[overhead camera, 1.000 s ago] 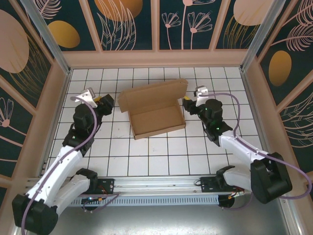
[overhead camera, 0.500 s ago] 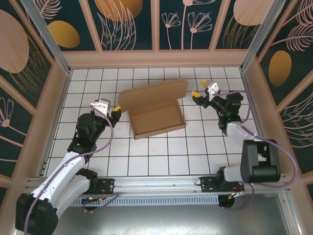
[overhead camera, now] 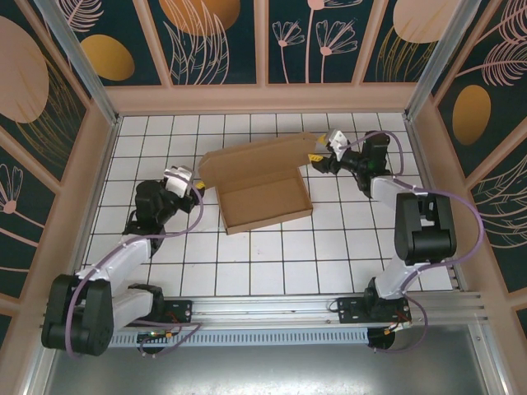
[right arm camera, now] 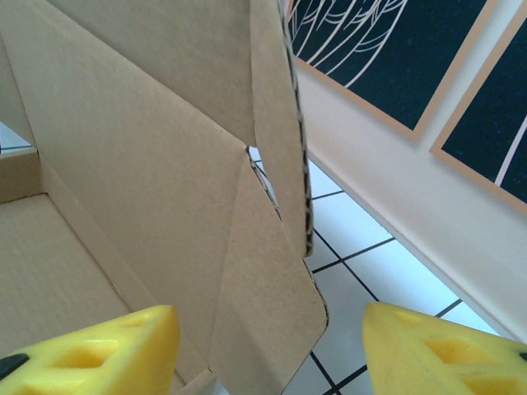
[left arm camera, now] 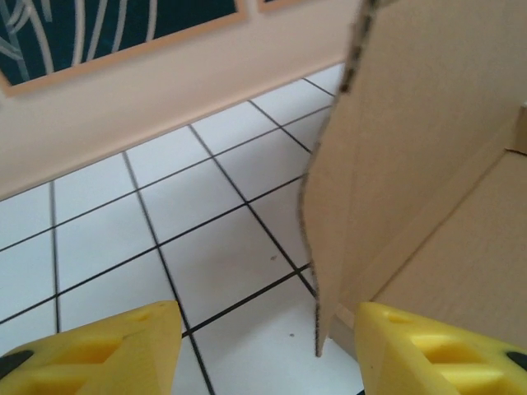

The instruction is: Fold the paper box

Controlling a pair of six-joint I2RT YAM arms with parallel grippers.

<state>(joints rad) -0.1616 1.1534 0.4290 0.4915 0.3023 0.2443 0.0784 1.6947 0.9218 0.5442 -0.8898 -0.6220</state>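
The paper box (overhead camera: 263, 202) is brown corrugated cardboard in the middle of the tiled floor, an open tray with its lid (overhead camera: 259, 156) raised at the back. My left gripper (overhead camera: 196, 184) is at the box's left end. In the left wrist view it (left arm camera: 268, 355) stands open, and the thin edge of a side flap (left arm camera: 329, 247) hangs between the yellow fingertips (left arm camera: 436, 350), nearer the right one. My right gripper (overhead camera: 317, 158) is at the box's right rear corner. It (right arm camera: 268, 354) is open too, with a rounded flap (right arm camera: 263, 329) between its fingertips (right arm camera: 90, 354).
White tiles with black lines cover the floor (overhead camera: 272, 255). Pink walls (overhead camera: 263, 99) with dark floral panels close in the back and both sides. A metal rail (overhead camera: 272, 309) carrying the arm bases runs along the near edge.
Both grippers have closed in on the box: the left moved right to its left end flap, the right swung back and left to its right rear corner. The box has barely shifted.
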